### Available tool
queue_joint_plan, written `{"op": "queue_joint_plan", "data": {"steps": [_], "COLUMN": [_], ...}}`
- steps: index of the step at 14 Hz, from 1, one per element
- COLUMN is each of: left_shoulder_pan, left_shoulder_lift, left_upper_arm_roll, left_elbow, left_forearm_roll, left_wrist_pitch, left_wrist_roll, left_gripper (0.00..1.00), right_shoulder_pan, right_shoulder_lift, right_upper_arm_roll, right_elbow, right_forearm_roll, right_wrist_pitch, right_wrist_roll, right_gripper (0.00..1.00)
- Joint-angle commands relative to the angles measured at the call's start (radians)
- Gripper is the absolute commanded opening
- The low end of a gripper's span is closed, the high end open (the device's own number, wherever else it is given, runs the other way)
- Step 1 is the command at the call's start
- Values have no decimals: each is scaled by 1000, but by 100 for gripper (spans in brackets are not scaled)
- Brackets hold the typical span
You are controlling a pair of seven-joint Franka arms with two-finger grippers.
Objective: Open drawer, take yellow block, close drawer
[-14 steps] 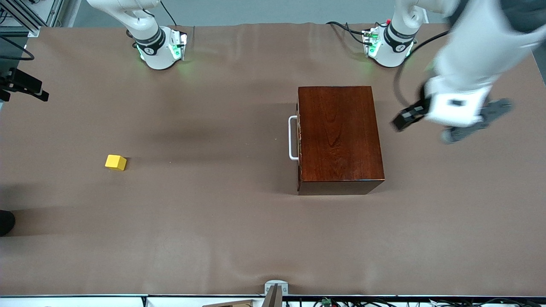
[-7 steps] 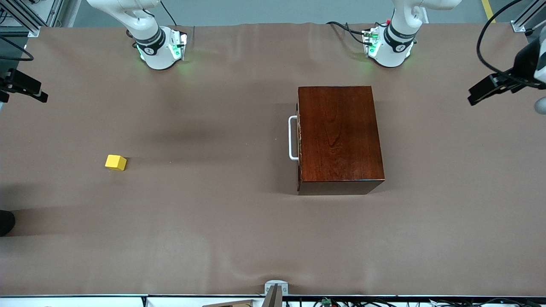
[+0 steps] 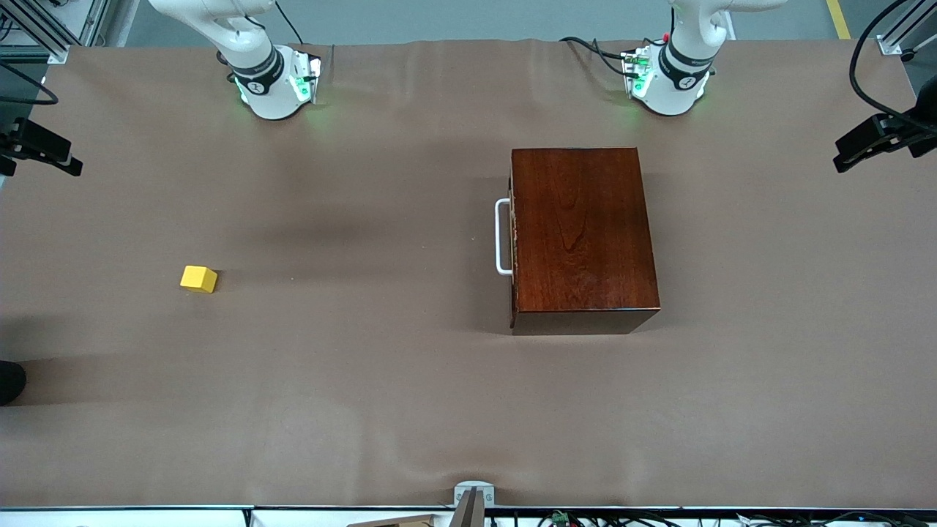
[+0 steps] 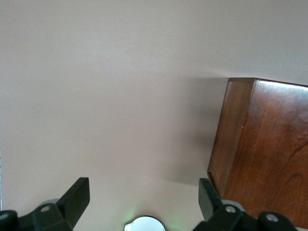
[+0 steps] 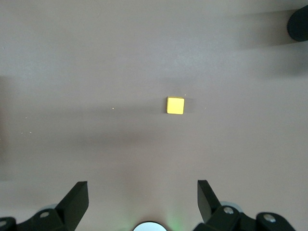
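— Two things sit on the desk [image 3: 410, 410] in the front view, yes?
— Yes. The wooden box [image 3: 582, 238] stands toward the left arm's end with the drawer [image 3: 512, 241] pushed fully in, its white handle [image 3: 501, 238] facing the right arm's end. The yellow block [image 3: 198, 279] lies out on the bare cloth toward the right arm's end, well apart from the box.
— And the arms there?
— Both are drawn off to the desk's ends; the dark grippers show at the picture's edges, the white bases at the back of the desk.
— Left wrist view?
— The left gripper [image 4: 144, 204] hangs over bare cloth beside a corner of the box [image 4: 262, 154], fingers [image 4: 77, 197] spread wide, grasping nothing.
— Right wrist view?
— The right gripper [image 5: 143, 199] hovers high over the block [image 5: 175, 105], fingers [image 5: 77, 198] released and empty.
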Motion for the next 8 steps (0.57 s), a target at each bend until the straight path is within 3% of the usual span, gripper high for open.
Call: {"op": "queue_joint_plan", "data": {"steps": [1,4,8], "left_shoulder_pan": [52,83,78], "left_shoulder_lift": [-128,-131,-107], "left_upper_arm_roll": [-37,-43,-48], "left_elbow": [-195,-208,-147], "left_forearm_roll": [11,7,2], "left_wrist_pitch": [125,146,146], "left_wrist_roll": [40,62,90], "left_gripper": [100,100,100], "right_shoulder_pan": [17,19,17], "right_shoulder_lift": [-29,-29,-27], "right_upper_arm_roll": [-8,-8,-8], "right_elbow": [-29,-29,-29], "right_forearm_roll": [-13,-11,-8], "right_wrist_pitch": [8,6,8], "right_wrist_roll": [18,18,18], "right_gripper": [100,100,100]}}
